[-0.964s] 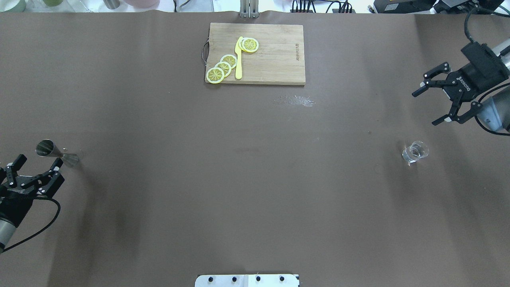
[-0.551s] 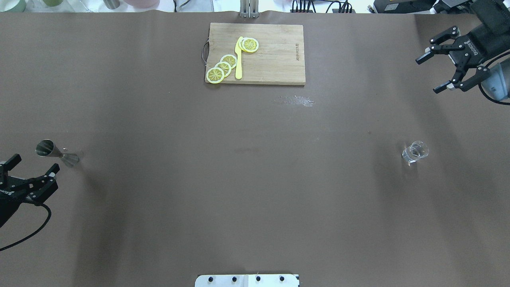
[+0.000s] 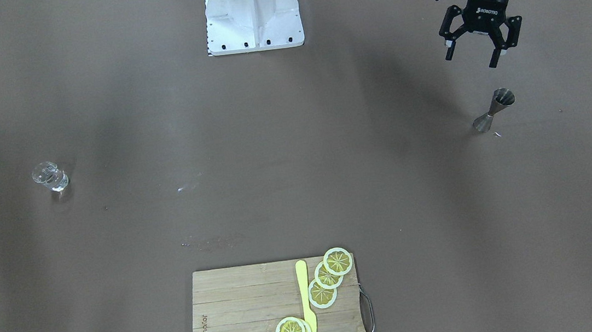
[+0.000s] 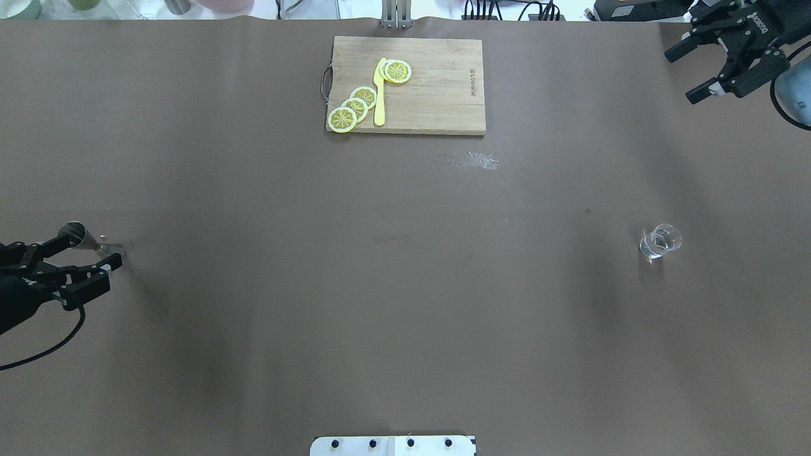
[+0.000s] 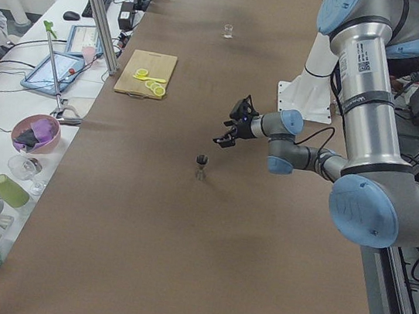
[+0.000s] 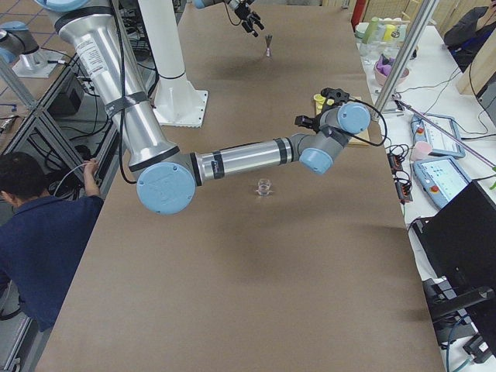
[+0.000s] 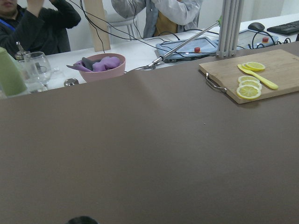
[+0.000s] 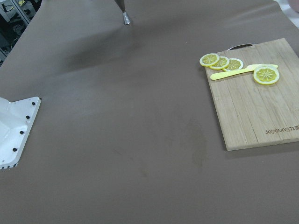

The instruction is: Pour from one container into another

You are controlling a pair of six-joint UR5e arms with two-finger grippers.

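The grey metal jigger (image 3: 493, 110) stands upright near the table's left end, also seen as the jigger (image 4: 81, 237) and the jigger (image 5: 201, 165). My left gripper (image 3: 471, 59) hangs open above the table on the robot's side of it, not touching. From overhead the left gripper (image 4: 89, 250) overlaps the jigger. The small clear glass (image 4: 660, 241) stands alone near the right end, shown too as the glass (image 3: 49, 176). Far beyond it, my right gripper (image 4: 681, 77) is open and holds nothing.
A wooden cutting board (image 4: 437, 95) with lemon slices (image 4: 355, 104) and a yellow knife (image 4: 379, 95) lies at the far middle. A wet patch (image 4: 472, 159) sits just in front of it. The robot's base plate (image 4: 393, 445) is at the near edge.
My left gripper drew back, then came forward so that it now overlaps the jigger from overhead. My right gripper rose away toward the far right corner. Jigger and glass have not moved.
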